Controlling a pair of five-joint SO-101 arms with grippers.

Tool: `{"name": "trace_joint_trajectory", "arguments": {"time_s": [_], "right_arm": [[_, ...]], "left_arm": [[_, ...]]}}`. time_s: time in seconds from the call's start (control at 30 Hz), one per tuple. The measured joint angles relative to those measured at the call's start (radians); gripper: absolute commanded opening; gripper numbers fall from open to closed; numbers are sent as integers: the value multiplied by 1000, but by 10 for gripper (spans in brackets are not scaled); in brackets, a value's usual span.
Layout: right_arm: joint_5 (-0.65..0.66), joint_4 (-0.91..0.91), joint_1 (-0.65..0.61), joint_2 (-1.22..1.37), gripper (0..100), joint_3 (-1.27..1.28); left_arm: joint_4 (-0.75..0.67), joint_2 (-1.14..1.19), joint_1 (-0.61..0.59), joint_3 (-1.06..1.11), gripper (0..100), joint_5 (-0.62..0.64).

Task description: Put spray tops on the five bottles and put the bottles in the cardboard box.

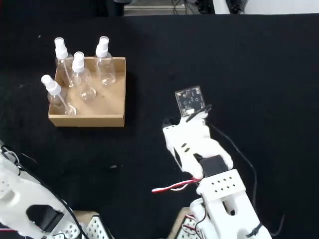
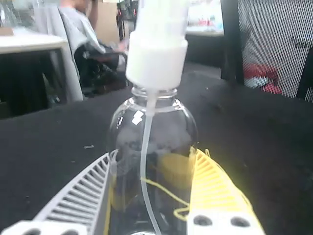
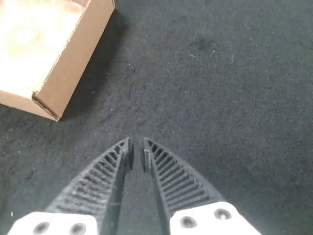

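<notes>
From the high view, the cardboard box sits on the far left of the black tabletop. Four clear bottles stand upright inside it, each with a white spray top: a far-left bottle, a far-right bottle, a middle bottle and a near-left bottle. The right arm reaches in from the near edge, right of centre, and ends to the right of the box, apart from it. The left arm is in the near-left corner.

In the left wrist view, the left hand grips a fifth bottle. Its pale finger presses one side of the clear body and its yellow finger the other. This bottle stands upright with a white spray cap seated on its neck, and the thin dip tube hangs down inside. Black tabletop lies behind it.

In the right wrist view, the right hand is empty. Its black ribbed fingers are drawn almost together, with a narrow slit left between the tips, above bare tabletop. A near corner of the box lies beyond the fingertips, apart from them.
</notes>
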Motion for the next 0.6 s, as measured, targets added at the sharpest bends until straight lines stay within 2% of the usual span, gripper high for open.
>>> {"name": "trace_joint_trajectory", "arguments": {"time_s": [0.1, 0.33, 0.53, 0.6], "right_arm": [[0, 0, 0, 0, 11, 0], [0, 0, 0, 0, 11, 0], [0, 0, 0, 0, 11, 0], [0, 0, 0, 0, 11, 0]], "left_arm": [[-94, 114, 0, -34, 34, 0], [-118, 241, -5, -141, 48, 0], [-121, 247, -6, -141, 266, 2], [-121, 247, -14, -141, 297, 0]]}}
